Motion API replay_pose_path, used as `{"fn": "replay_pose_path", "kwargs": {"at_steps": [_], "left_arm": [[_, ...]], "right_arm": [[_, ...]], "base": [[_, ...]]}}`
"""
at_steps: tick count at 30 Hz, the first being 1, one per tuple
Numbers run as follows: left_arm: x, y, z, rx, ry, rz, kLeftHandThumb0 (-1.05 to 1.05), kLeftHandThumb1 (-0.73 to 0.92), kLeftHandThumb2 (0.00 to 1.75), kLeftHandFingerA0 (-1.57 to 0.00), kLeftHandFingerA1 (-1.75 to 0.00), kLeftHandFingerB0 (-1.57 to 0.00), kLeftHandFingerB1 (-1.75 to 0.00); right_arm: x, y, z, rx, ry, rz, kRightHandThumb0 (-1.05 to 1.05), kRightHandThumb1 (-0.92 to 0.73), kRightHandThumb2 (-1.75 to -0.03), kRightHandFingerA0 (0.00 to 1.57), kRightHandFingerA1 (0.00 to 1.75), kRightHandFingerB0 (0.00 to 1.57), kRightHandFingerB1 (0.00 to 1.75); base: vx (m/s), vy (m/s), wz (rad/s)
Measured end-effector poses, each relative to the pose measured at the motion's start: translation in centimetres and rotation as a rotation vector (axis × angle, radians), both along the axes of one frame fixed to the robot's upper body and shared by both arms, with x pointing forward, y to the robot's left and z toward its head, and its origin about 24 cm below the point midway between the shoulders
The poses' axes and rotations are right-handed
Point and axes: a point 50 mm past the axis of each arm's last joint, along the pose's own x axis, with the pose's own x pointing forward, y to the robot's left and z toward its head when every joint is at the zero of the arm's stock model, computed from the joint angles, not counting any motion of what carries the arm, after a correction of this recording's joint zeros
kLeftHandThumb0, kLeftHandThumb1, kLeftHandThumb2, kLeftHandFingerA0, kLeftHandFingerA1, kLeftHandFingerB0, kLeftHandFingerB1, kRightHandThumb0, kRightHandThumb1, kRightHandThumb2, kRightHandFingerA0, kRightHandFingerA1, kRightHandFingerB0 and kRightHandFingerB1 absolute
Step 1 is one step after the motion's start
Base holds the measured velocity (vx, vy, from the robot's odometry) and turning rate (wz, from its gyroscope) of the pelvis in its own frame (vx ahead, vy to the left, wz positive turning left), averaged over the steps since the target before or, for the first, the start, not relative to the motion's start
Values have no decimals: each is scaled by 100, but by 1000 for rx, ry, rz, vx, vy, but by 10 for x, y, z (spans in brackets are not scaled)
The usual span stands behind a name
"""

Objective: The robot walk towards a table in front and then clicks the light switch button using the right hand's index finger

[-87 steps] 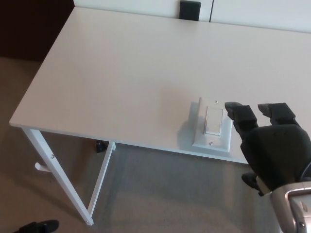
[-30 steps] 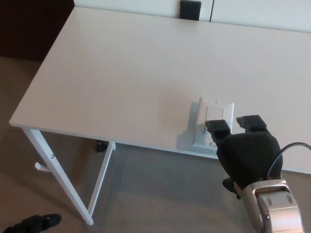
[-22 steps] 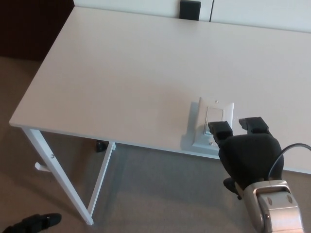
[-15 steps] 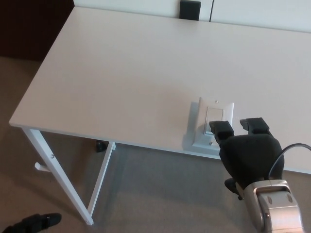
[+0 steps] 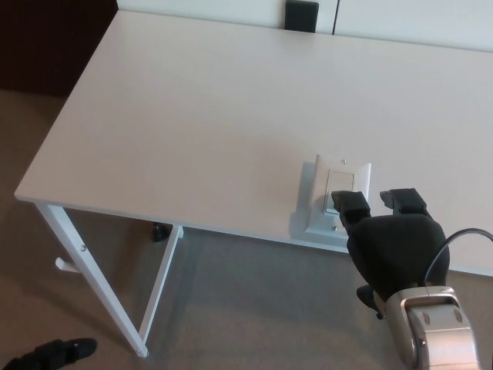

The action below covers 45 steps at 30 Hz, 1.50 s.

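Switch (image 5: 339, 202) sits on the table (image 5: 208, 116) near its front edge, at about 4 o'clock from the tabletop's middle; white plate on a shallow white box, rocker in its centre, upper part of the rocker showing; lower part hidden under the hand.

Right hand (image 5: 389, 239) comes in from 5 o'clock, back of hand toward the camera; two fingers (image 5: 352, 204) reach forward, slightly apart, gripping nothing; thumb hidden below, so how far it stands off cannot be read. Inner finger's tip lies over the rocker's lower end; actual contact cannot be confirmed. Outer finger rests just right of the plate.

Left hand's fingers show at the bottom left corner.

Handling, as judgement: box looks light and unfixed, likely to slide or tip on the smooth top; rocker stiff, hard plastic; press straight down on the rocker's end, no sideways push; no grasp needed.
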Motion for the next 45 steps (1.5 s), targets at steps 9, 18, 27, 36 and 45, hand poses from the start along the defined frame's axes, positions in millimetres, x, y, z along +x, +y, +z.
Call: {"fn": "replay_pose_path", "kwargs": {"at_steps": [9, 18, 27, 36, 45], "left_arm": [[1, 0, 1, 1, -2, -3, -15, 67, 58, -63, -48, -39, -40], [1, 1, 1, 4, -2, -16, -15, 68, 58, -61, -47, -39, -39], [1, 1, 1, 3, -3, -18, -15, 67, 58, -61, -47, -39, -39], [4, 0, 2, -1, -7, -23, -15, 67, 61, -59, -49, -37, -41], [7, 0, 1, -5, -7, -22, -14, 66, 57, -63, -49, -39, -40]], "right_arm": [[-2, -2, -9, -5, 35, -6, -27, -32, -85, 2, 49, 0, 44], [-5, -3, -18, -19, 48, -6, -27, -32, -85, 2, 49, 0, 44], [-8, -3, -22, -17, 52, -5, -27, -33, -85, 1, 49, 0, 44], [-17, 5, 13, 86, -65, 38, -28, -25, -80, 4, 51, 0, 45], [-43, 9, 80, 270, -284, 115, -49, -37, -61, 1, 38, 11, 42]], "base": [[0, 0, 0], [0, 0, 0], [0, 0, 0], [0, 0, 0], [0, 0, 0]]}}
